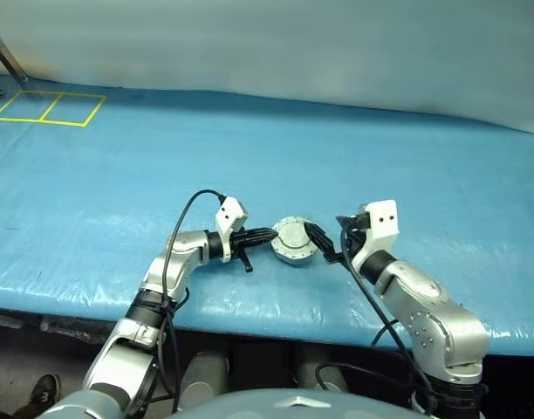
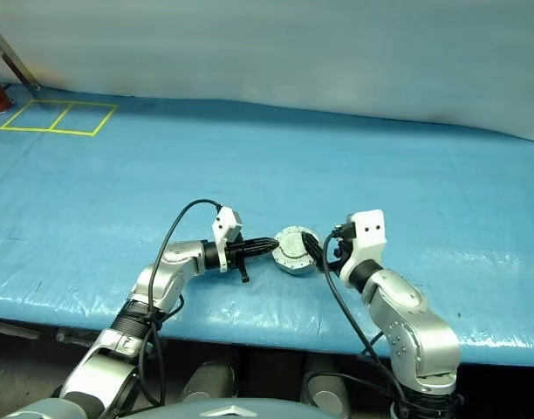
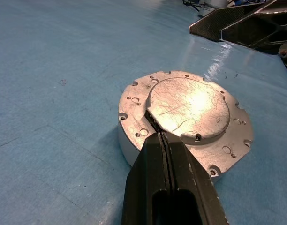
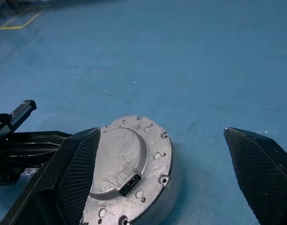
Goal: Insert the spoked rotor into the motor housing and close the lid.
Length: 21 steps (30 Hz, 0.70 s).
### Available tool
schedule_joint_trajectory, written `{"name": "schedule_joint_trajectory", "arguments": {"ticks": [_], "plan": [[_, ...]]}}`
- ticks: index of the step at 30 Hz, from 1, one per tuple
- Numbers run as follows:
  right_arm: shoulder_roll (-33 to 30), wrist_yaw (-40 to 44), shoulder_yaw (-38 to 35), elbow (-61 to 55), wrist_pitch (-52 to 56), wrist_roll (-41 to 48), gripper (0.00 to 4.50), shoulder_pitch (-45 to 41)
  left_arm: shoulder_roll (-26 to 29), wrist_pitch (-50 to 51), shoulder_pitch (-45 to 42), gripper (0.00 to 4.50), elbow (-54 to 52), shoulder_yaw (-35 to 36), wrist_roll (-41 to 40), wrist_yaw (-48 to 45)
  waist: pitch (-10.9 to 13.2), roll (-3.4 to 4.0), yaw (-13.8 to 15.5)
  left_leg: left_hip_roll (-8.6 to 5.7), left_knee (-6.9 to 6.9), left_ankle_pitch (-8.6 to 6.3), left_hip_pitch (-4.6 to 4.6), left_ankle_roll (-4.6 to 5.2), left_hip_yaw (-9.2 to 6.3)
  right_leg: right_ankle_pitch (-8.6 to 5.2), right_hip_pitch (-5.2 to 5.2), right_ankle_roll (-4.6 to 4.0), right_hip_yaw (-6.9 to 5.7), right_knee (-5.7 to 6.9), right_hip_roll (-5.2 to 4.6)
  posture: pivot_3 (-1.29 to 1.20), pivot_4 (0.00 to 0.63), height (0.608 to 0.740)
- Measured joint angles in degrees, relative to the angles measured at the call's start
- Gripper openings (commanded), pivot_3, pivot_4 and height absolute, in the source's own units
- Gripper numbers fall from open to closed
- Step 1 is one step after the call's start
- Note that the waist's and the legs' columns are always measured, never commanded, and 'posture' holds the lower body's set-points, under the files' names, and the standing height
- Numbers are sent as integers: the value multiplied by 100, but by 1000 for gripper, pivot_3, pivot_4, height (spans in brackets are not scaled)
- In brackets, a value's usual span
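The closed silver motor can (image 1: 293,241) sits on the blue table (image 1: 267,157) between both grippers. The left gripper (image 3: 168,140) is pressed together at its rim; the right gripper (image 4: 176,154) is spread wide — a nudge could slide the can away.

- motor housing (image 3: 181,117): bare silvery metal; flat face finely scratched, throws a bright glare; rim flange drilled with small holes; side wall duller grey.
- surface (image 1: 249,148): covered in blue sheeting, smooth, faint sheen, light creases and scuffs.
- right tool (image 4: 167,178): black fingers (image 4: 80,173), matt, pads with fine cross-hatched grip texture.
- left tool (image 3: 164,140): smooth black, semi-gloss, plastic-looking.
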Motion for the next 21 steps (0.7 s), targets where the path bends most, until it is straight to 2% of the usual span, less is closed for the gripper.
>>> {"name": "schedule_joint_trajectory", "arguments": {"ticks": [12,19,21], "plan": [[1044,-173,-776,859,243,1566,4452,178,11,-73,0,0,2,-15,14,2,7,12,-7,0,-1,0,-2,0,2,0,-3,0,1,-1,-1,0,150,740],[1161,-351,-1165,1319,241,2494,4452,234,15,-121,8,0,2,-20,39,1,9,16,-12,0,-1,0,-1,0,2,0,-2,-1,1,0,0,0,150,740],[1162,-364,-1178,1439,239,2636,4068,295,18,-166,13,0,2,-26,48,-1,10,18,-14,0,-1,0,-1,0,3,0,-3,0,1,0,-1,0,150,740]]}}
